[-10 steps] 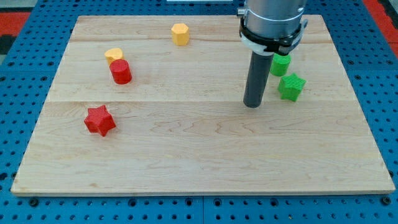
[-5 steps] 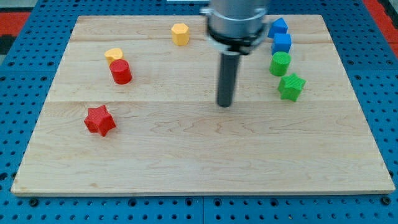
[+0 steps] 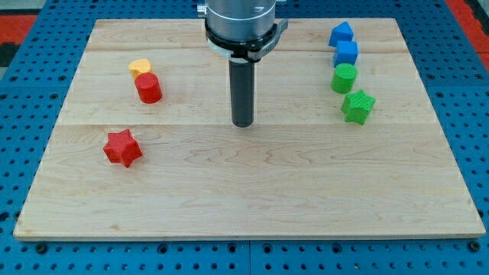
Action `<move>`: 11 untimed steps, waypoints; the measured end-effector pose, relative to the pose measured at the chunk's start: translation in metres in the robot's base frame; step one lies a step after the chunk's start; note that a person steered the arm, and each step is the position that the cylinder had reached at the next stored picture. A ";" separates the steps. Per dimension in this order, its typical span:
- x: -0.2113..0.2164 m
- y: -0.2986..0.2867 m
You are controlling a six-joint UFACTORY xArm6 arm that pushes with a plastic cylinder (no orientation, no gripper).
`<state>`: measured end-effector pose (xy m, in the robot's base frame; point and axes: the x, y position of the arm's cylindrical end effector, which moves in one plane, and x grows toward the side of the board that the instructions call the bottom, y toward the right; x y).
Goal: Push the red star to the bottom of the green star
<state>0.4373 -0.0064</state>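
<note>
Blue pegboard, dotted with rows of holes, is framing a pale wooden board (image 3: 252,191) on all sides, and a patch of red pegboard is showing at the view's top left and top right corners. Two faint seams are running across the board from left to right, and its grain is running the same way.

Starting at the view's left, the red star (image 3: 122,147) is lying on the lower left part of the board, well apart from everything else. Up from it, a red cylinder (image 3: 148,88) is standing upright, with a yellow block (image 3: 139,67) touching it at the upper left; that block's shape is hard to make out.

Near the middle, the arm's grey housing is reaching down from the view's top edge and ending in the dark rod. My tip (image 3: 243,124) is resting on bare wood just above the lower seam, roughly between the two groups of blocks and well apart from both; the red star is lying down and to the left of it. No pincer is fitted on this arm, so none is showing spread or pressed together.

At the view's right, four blocks are forming a column: a blue block with a peaked top (image 3: 341,33), a blue cube (image 3: 346,53) just below it, a green cylinder (image 3: 344,78), and the green star (image 3: 357,106) at the bottom, just beside the cylinder.
</note>
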 end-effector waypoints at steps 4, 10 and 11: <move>0.010 -0.047; 0.038 -0.246; 0.064 -0.214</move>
<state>0.5014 -0.2208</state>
